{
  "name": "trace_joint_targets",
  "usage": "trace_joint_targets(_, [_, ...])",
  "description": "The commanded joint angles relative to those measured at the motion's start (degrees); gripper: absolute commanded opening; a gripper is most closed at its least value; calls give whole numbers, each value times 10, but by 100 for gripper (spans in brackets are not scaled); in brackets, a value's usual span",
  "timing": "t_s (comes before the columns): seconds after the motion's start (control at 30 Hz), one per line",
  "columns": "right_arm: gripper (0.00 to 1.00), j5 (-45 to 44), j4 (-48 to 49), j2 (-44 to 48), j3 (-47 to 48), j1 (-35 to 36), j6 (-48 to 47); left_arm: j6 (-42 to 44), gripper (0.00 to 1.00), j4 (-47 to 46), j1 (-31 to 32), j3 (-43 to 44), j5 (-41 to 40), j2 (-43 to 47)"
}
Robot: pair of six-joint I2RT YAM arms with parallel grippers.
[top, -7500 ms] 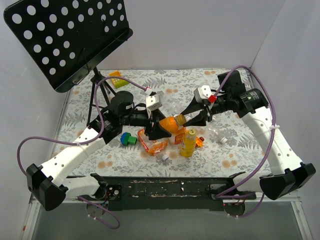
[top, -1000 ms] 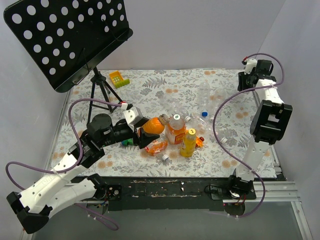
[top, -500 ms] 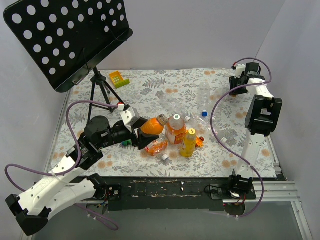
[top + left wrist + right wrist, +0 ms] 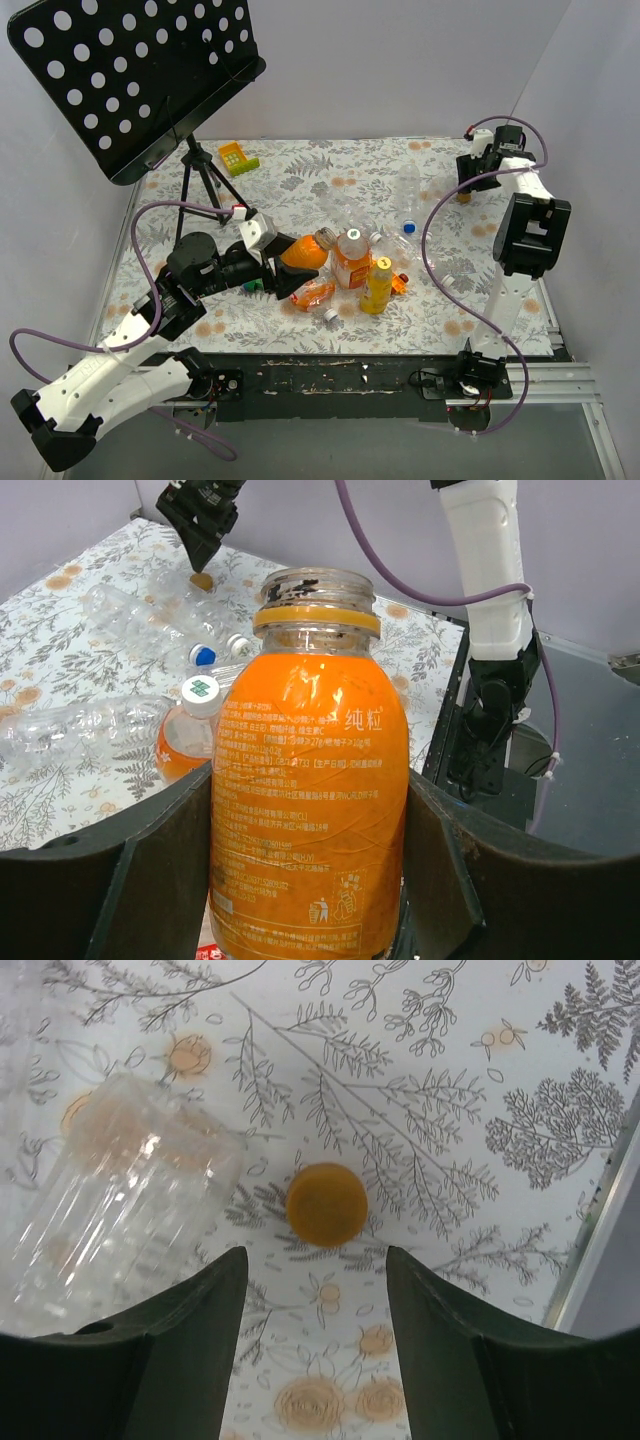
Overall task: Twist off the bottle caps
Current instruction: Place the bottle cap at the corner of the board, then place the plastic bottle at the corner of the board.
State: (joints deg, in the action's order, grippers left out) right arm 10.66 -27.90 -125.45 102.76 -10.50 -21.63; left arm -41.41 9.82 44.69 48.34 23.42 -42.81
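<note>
Floral cloth [image 4: 330,170] between white walls, black stand [image 4: 130,70] at far left. At the far right corner, orange cap [image 4: 327,1204] flat on the cloth, round face up, axis vertical, just beside a clear bottle [image 4: 110,1200]. Right gripper [image 4: 312,1290] poised above it, fingers apart, gripping nothing. Left gripper [image 4: 285,265] clamped on the orange bottle [image 4: 310,780], raised off the cloth, mouth open and capless, long axis tilted, neck aimed right toward the white cap [image 4: 352,238] and yellow cap [image 4: 383,263], both seemingly not yet unscrewed. Likely to spill if tipped lower, being open. Could topple those two standing neighbours if swung carelessly. Could push the loose cap off the cloth's edge with a clumsy descent.
</note>
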Motion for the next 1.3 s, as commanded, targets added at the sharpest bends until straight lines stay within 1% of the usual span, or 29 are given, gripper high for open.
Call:
trace_joint_targets(0.0, [67, 21, -15, 104, -29, -7, -29, 0, 0, -21, -2, -1, 20, 11])
trace_joint_targets(0.1, [68, 53, -63, 140, -31, -8, -46, -2, 0, -24, -2, 1, 28, 11])
trace_joint_targets(0.17, [68, 100, -111, 179, -38, -7, -75, -3, 0, -24, -2, 2, 31, 13])
trace_joint_targets(0.2, [68, 138, -130, 208, -50, -6, -96, -5, 0, -27, -2, 0, 35, 16])
trace_joint_targets(0.3, [68, 256, -163, 312, -115, 6, -194, -14, 0, -49, -2, -12, 43, 22])
trace_joint_targets(0.4, [69, 390, -227, 424, -162, 30, -326, -23, 0, -75, -2, -25, 55, 22])
trace_joint_targets(0.47, [75, 463, -269, 475, -179, 62, -398, -29, 0, -95, -2, -32, 63, 19])
trace_joint_targets(0.5, [78, 487, -279, 494, -188, 96, -412, -33, 0, -116, -2, -36, 66, 18])
trace_joint_targets(0.53, [80, 511, -282, 512, -193, 121, -405, -39, 0, -131, -2, -40, 69, 16])
trace_joint_targets(0.57, [80, 532, -282, 525, -196, 174, -392, -44, 0, -144, -2, -45, 73, 14])
trace_joint_targets(0.63, [80, 576, -280, 537, -195, 244, -366, -52, 0, -171, -2, -55, 75, 11])
trace_joint_targets(0.67, [80, 616, -274, 536, -195, 255, -346, -54, 0, -187, -2, -61, 75, 9])
trace_joint_targets(0.73, [79, 717, -229, 529, -196, 259, -270, -60, 0, -220, -2, -75, 75, 5])
trace_joint_targets(0.8, [79, 747, -196, 527, -192, 275, -218, -70, 0, -255, -2, -90, 73, 0])
trace_joint_targets(0.87, [79, 747, -173, 525, -191, 297, -186, -80, 0, -287, -2, -98, 78, -16])
trace_joint_targets(1.03, [78, 743, -110, 512, -192, 341, -101, -97, 0, -321, -1, -94, 84, -56])
trace_joint_targets(1.1, [78, 744, -100, 507, -192, 355, -84, -97, 0, -331, -1, -91, 84, -68])
trace_joint_targets(1.27, [77, 719, -92, 507, -203, 384, -79, -95, 0, -325, 0, -80, 87, -93])
